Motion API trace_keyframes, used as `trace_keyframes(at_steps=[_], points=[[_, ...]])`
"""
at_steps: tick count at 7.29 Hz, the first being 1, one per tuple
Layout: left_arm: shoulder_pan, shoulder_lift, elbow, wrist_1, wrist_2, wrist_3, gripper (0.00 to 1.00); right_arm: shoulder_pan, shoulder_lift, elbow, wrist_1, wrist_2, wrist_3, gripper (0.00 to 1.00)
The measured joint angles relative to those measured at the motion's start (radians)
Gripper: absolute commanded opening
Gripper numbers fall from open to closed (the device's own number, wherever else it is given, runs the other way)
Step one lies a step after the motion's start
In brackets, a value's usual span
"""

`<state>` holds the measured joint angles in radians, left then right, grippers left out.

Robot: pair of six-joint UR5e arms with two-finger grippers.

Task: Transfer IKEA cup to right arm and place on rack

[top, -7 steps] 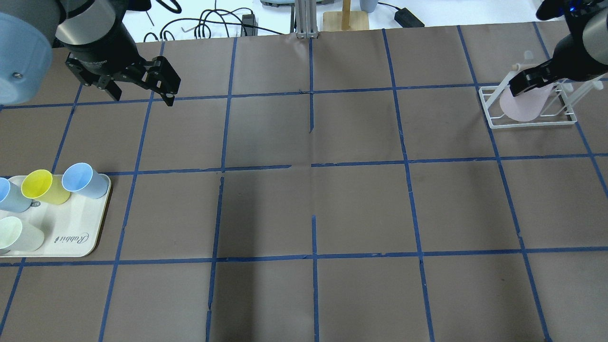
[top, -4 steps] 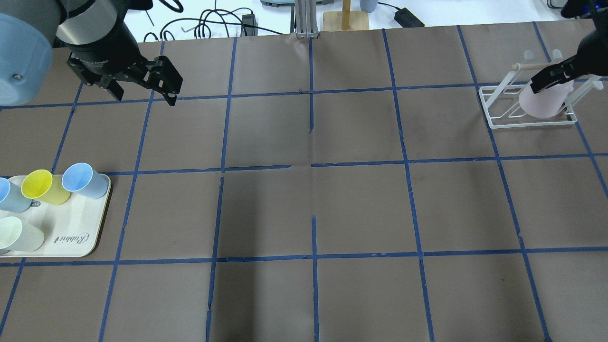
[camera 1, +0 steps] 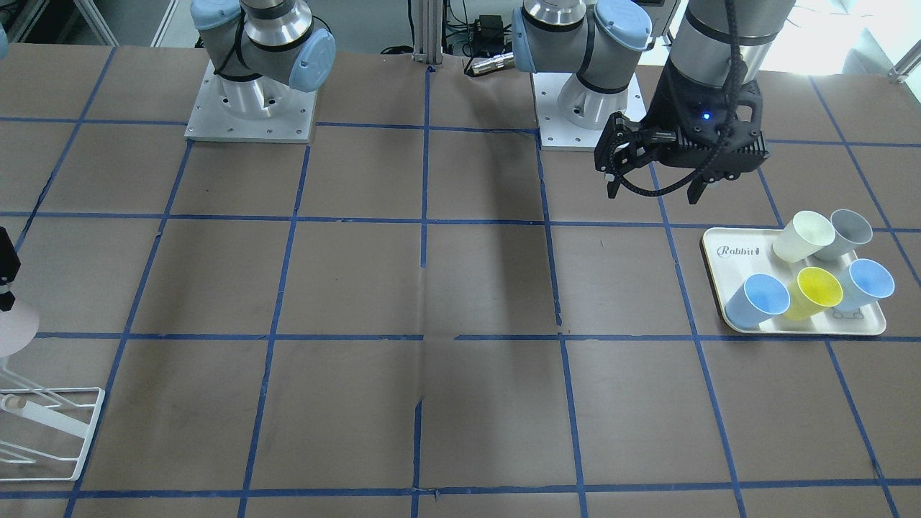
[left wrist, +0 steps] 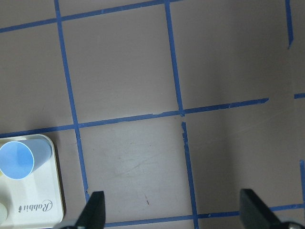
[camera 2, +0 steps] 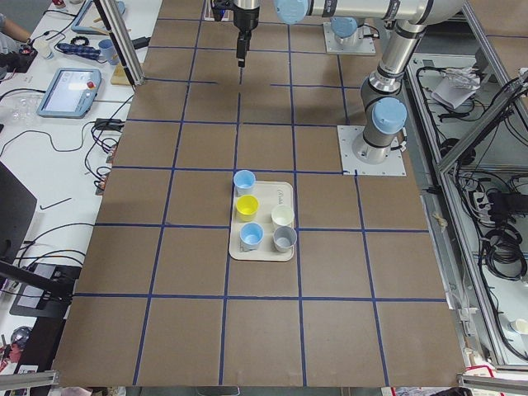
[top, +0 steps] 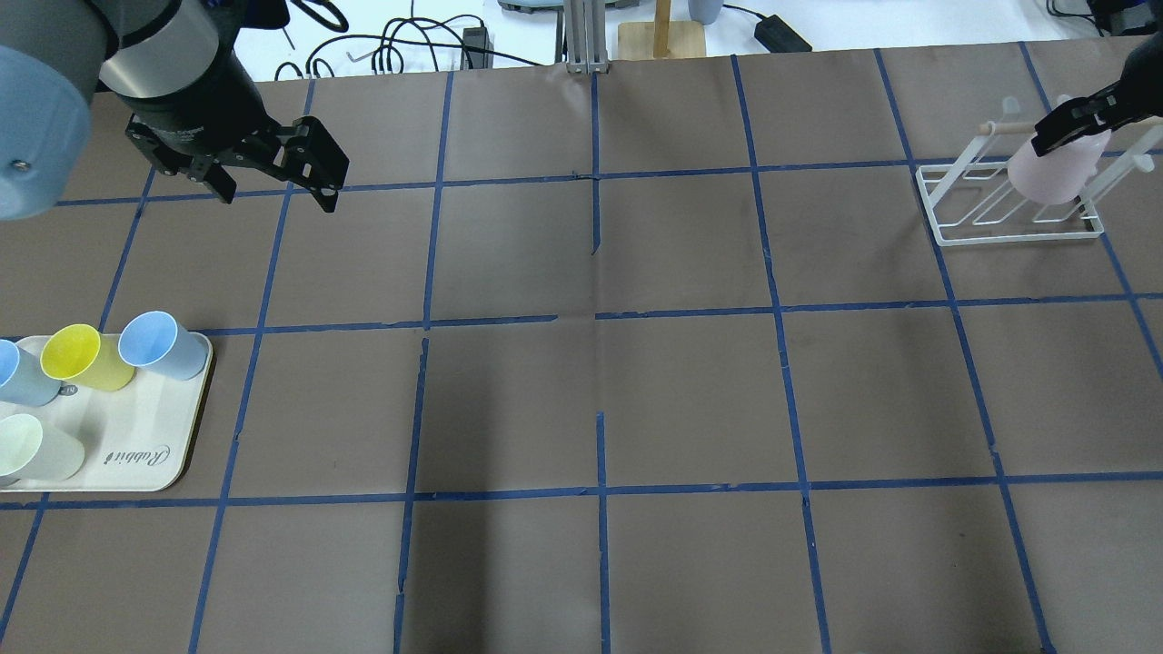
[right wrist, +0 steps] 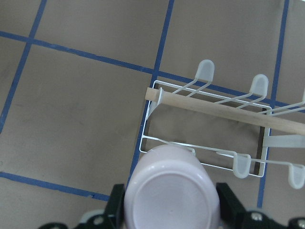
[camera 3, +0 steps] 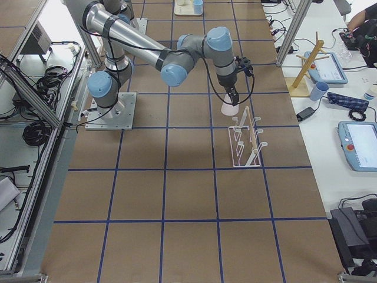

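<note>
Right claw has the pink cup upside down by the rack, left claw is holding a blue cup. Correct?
Not quite. The left claw is open and empty, as the left wrist view shows; the blue cups sit on the tray. The rest holds: the right claw has the pink cup upside down by the rack.

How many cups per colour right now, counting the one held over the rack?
Light blue cups: 2
Yellow cup: 1
Cream cup: 1
Grey cup: 1
Pink cup: 1
Total: 6 cups
</note>
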<state>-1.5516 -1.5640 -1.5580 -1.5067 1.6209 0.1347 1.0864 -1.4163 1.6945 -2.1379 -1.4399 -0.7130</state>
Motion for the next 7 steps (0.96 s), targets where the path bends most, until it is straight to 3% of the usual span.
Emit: trace_keyframes(at_steps=[7], points=[[0.007, 0.016, -0.001, -0.026, -0.039, -0.038, 1.0, -0.015, 0.101, -0.013, -0.029, 0.024, 0.0, 0.52]])
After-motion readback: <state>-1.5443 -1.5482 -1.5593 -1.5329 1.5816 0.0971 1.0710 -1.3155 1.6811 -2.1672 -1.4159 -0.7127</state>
